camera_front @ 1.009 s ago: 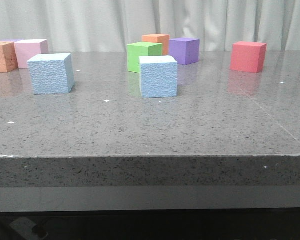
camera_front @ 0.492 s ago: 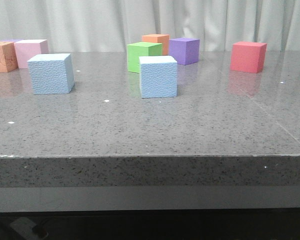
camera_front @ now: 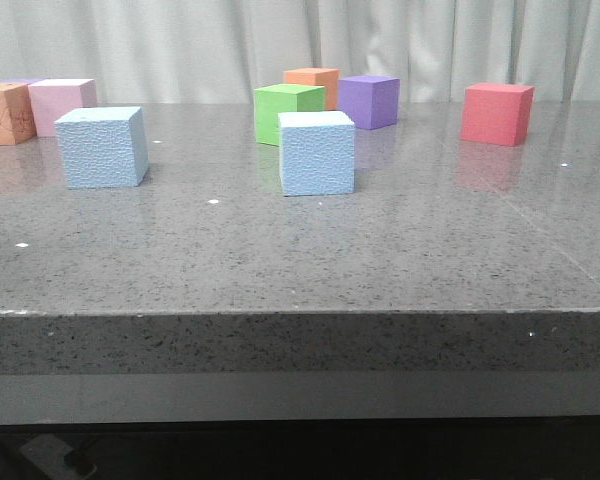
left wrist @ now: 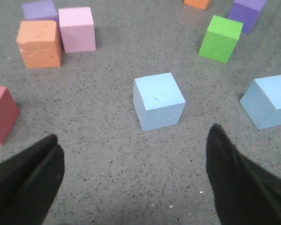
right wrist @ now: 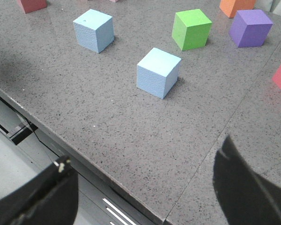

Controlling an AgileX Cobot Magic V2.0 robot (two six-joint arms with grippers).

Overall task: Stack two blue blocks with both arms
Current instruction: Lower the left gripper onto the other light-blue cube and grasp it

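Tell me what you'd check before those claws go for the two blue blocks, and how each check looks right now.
1. Both blue blocks sit flat on the table, left blue block and middle blue block: ok.
2. Blocks stand apart, room around each: ok.
3. Left claw open, empty, facing the left block: ok.
4. Right claw open, empty: ok.
5. Green cube close behind the middle block, may crowd a grasp: cannot tell.
6. Nothing on top of either block: ok.

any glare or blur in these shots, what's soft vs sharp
Front view: glossy speckled grey stone table mirrors the red foam cube, no harsh glare. Left wrist view: black left claw fingers blurred, pale blue foam cube sharp. Right wrist view: right claw soft too.
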